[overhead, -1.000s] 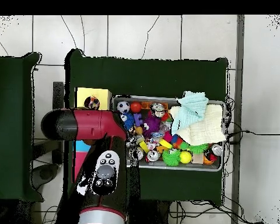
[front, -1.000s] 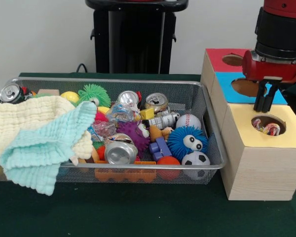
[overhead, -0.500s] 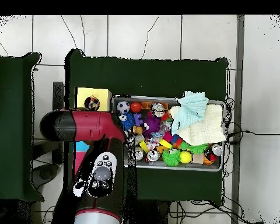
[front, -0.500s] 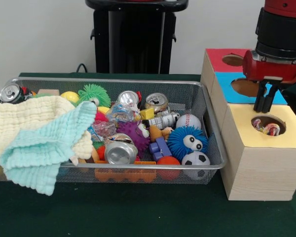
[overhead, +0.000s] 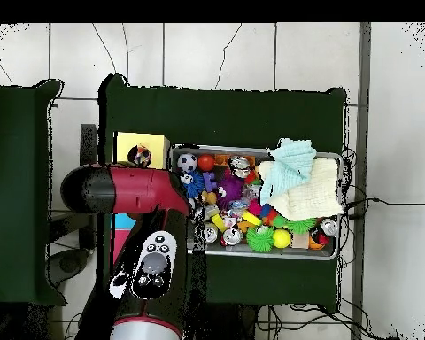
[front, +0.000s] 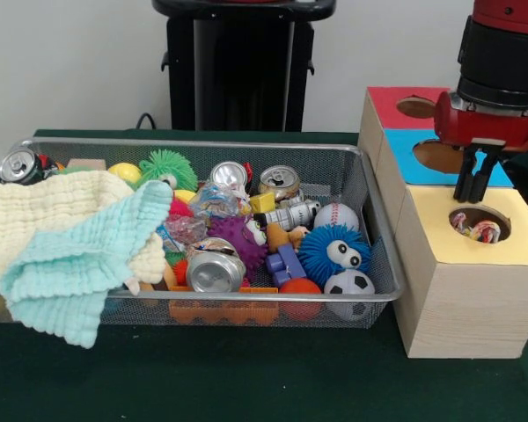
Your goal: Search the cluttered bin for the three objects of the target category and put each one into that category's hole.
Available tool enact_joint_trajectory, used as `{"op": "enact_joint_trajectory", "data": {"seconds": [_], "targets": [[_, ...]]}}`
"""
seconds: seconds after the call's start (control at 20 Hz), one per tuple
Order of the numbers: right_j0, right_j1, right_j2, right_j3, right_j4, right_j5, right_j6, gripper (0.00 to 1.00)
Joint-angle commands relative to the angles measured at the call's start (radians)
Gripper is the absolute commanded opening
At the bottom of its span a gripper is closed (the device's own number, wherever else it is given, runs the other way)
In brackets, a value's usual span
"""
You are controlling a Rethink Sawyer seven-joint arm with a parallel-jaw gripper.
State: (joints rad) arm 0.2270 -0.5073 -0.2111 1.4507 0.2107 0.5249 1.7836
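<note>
Empty black claw (front: 472, 187), fingers pressed nearly together, hangs just above the yellow-topped wooden box's round hole (front: 480, 221), crinkly wrapper (front: 475, 227) inside, already there earlier.

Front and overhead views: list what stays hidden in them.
- Whatever lies under the cloths, both views.
- Object in the yellow hole, front view: only coloured bits show past the rim; overhead too small.
- Red and blue holes, overhead view: covered by the arm.
- Claw, overhead view: hidden under the arm.
</note>
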Motion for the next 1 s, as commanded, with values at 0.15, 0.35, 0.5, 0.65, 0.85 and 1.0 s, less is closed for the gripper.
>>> {"op": "enact_joint_trajectory", "data": {"seconds": [0.15,0.35,0.5,0.65,0.85,1.0], "targets": [[-0.032,0.272,0.087,-0.077,0.043,-0.286,0.248,0.0],[-0.042,0.296,0.097,-0.101,0.044,-0.307,0.234,0.0],[-0.053,0.313,0.108,-0.116,0.041,-0.33,0.227,0.0],[-0.043,0.325,0.092,-0.135,0.043,-0.327,0.239,0.0],[-0.058,0.334,0.103,-0.168,0.031,-0.289,0.206,0.0],[-0.075,0.335,0.121,-0.186,0.025,-0.258,0.181,0.0]]}}
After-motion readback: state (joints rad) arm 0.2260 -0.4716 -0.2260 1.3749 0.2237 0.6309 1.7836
